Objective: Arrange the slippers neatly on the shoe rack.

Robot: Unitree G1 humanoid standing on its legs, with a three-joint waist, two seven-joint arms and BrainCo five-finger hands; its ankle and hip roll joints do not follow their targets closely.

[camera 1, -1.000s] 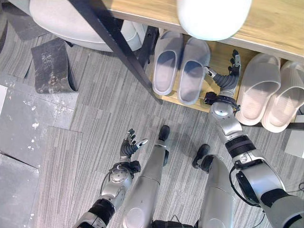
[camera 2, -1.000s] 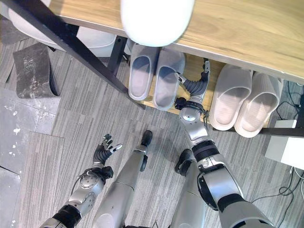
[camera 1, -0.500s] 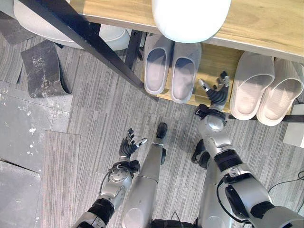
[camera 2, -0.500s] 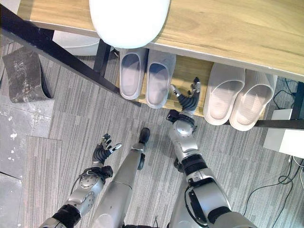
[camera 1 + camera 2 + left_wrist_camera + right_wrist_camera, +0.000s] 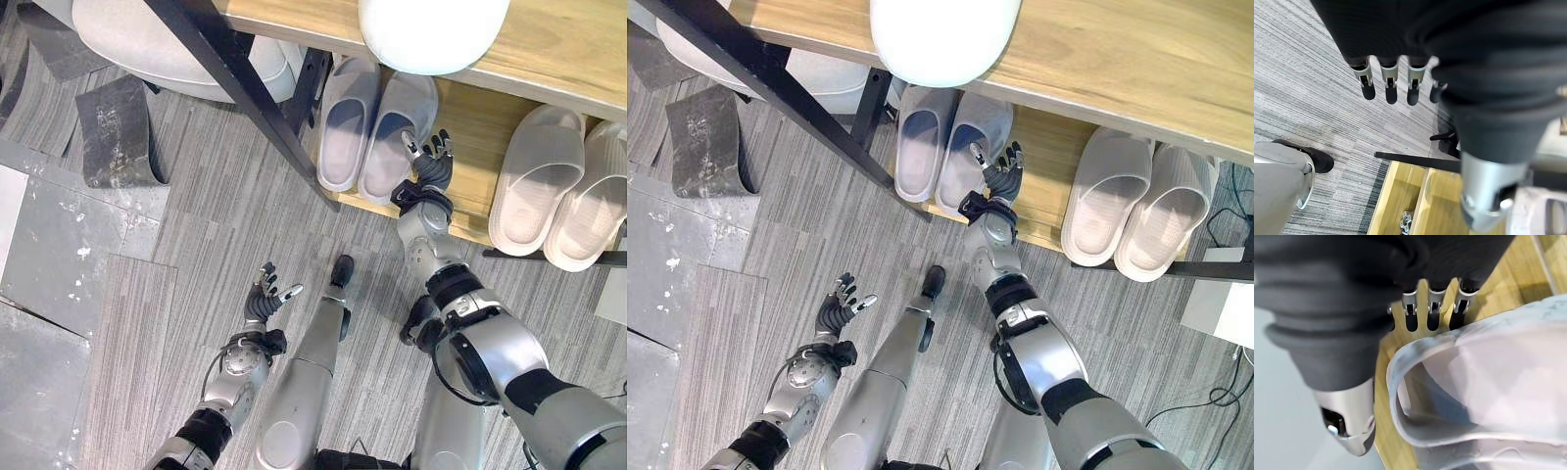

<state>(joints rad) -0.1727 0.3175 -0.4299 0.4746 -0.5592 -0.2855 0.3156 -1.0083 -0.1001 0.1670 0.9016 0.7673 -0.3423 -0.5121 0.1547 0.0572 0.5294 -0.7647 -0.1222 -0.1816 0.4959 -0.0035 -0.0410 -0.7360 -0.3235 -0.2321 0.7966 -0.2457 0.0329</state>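
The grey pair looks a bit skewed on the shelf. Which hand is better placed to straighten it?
The right hand: its open fingers are already beside the pale grey rubber slippers on the wooden shoe rack. The left hand hangs open over the carpet, well short.

From my remote station, I saw two pairs of slippers on the shoe rack's lower shelf [image 5: 468,137], beneath its top board [image 5: 549,44]. The left pair [image 5: 377,132] sat side by side near the rack's slanted post [image 5: 245,88]; the right pair [image 5: 568,186] lay well apart from it. The right hand [image 5: 429,168] sat between the pairs, just beside the left pair. The left hand [image 5: 266,302] hung over the floor [image 5: 147,274], in front of the rack.
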